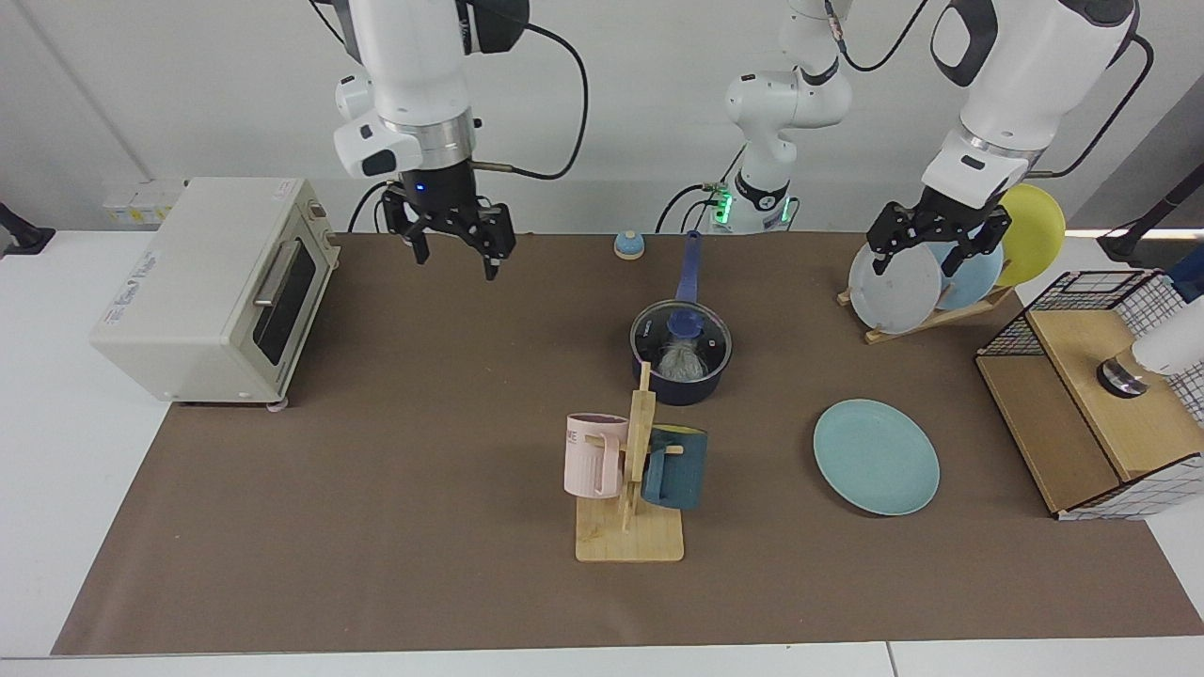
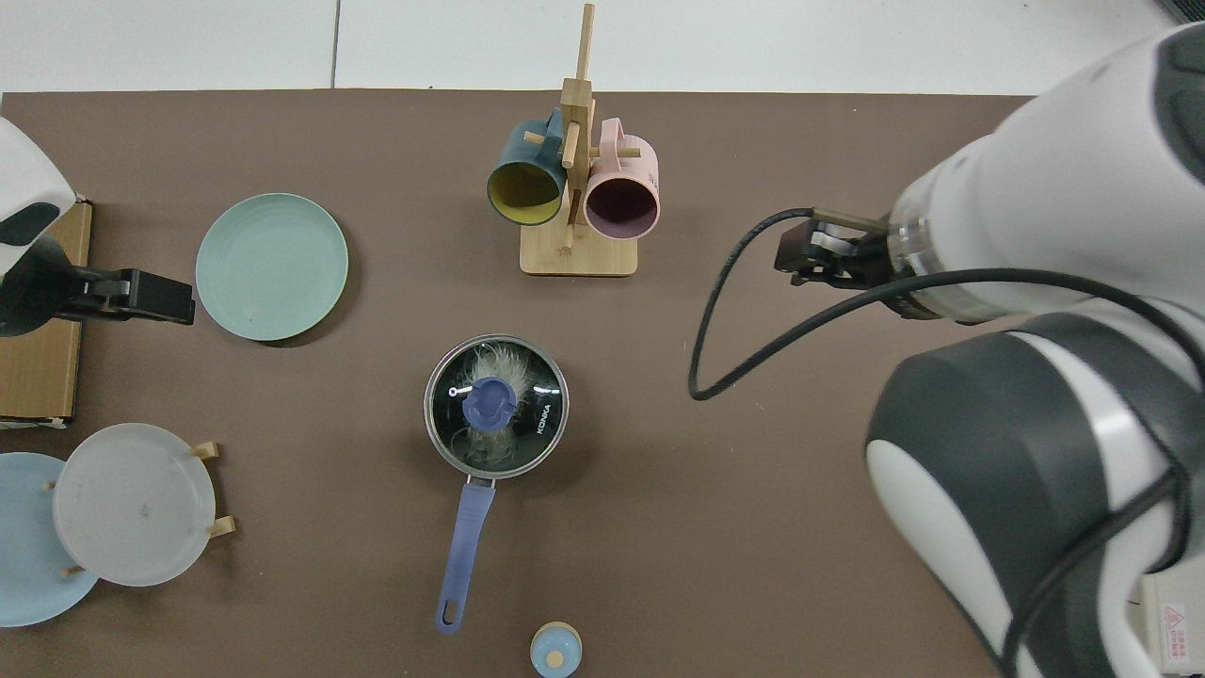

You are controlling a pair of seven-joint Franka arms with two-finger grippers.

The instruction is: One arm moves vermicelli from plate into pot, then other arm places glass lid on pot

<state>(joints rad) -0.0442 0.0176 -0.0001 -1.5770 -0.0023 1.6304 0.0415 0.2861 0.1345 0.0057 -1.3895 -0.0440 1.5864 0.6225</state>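
The navy pot (image 1: 691, 387) stands mid-table with its long blue handle (image 2: 468, 537) pointing toward the arms' bases. The glass lid (image 1: 710, 343) with its blue knob (image 2: 490, 403) lies flat on the pot's rim. Through the lid (image 2: 532, 414) I see the white vermicelli (image 1: 675, 359) inside the pot. The light-teal plate (image 1: 877, 456) lies bare on the mat. My right gripper (image 1: 454, 248) hangs open and empty, high above the mat near the toaster oven, far from the pot. My left gripper (image 1: 922, 252) waits open in front of the plate rack.
A toaster oven (image 1: 212, 287) sits at one end of the mat. A wooden mug rack (image 1: 632, 480) with a pink and a teal mug stands just in front of the pot. A plate rack (image 1: 926, 282), a wire basket (image 1: 1091, 395) and a small blue-topped object (image 1: 628, 245) are nearby.
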